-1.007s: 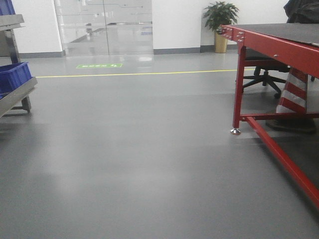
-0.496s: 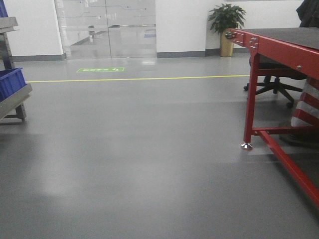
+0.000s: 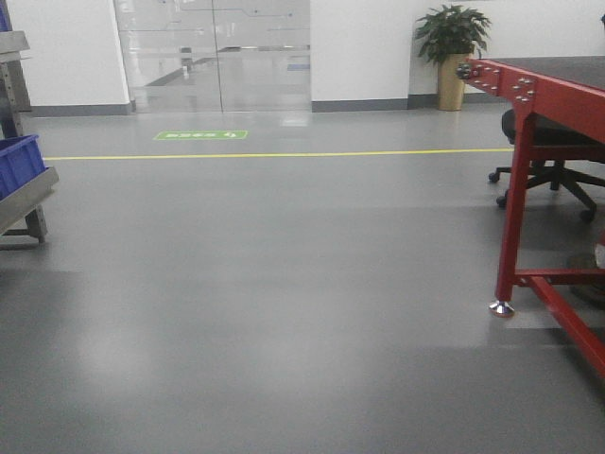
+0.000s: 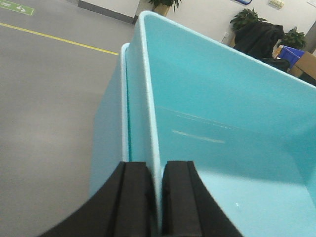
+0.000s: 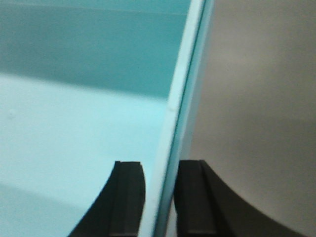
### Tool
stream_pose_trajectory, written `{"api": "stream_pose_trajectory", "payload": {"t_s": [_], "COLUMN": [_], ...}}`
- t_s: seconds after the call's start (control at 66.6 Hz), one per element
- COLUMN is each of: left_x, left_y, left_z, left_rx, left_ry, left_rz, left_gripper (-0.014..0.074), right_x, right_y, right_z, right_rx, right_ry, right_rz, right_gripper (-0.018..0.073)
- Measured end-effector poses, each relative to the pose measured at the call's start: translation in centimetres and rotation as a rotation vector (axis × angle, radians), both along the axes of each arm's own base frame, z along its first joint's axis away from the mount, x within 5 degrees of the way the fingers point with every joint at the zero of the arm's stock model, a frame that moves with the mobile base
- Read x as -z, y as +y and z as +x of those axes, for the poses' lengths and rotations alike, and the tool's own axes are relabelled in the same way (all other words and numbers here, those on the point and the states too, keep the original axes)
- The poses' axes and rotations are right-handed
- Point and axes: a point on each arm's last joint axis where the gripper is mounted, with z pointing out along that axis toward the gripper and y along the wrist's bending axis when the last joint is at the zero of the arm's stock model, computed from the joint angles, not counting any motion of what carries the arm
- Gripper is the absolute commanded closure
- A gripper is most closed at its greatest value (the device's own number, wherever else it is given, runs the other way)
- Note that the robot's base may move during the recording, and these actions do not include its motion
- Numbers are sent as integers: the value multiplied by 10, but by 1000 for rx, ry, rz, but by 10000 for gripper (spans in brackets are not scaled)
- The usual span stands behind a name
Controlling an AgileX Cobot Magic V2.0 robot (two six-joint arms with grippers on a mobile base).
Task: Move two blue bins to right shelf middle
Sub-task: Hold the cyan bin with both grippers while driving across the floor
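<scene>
Pale turquoise bins (image 4: 222,123); red table (image 3: 513,208); grey floor (image 3: 284,303); yellow line (image 3: 284,153).

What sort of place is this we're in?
Probably a workshop or lab floor in an office-type building: a yellow floor line painted on smooth grey flooring, a red steel workbench, a metal rack holding a dark blue crate, and glass doors behind.

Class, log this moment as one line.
left gripper: shut on wall of nested pale-turquoise plastic bins | right gripper: shut on opposite wall | ahead: grey floor
</scene>
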Motion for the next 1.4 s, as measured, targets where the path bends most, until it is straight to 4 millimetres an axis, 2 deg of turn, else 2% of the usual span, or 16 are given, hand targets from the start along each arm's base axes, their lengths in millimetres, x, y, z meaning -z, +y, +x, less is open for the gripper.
{"api": "stream_pose_trajectory", "payload": {"t_s": [1.397], "left_x": [0], "left_y": [0], "left_z": [0], "left_rx": [0], "left_ry": [-1], "left_rz": [0], "left_gripper": [707], "right_x": [0], "right_y": [0], "right_z": [0], "right_rx": [1], "right_ry": [-1], "right_rz": [-1], "right_gripper": [716]}}
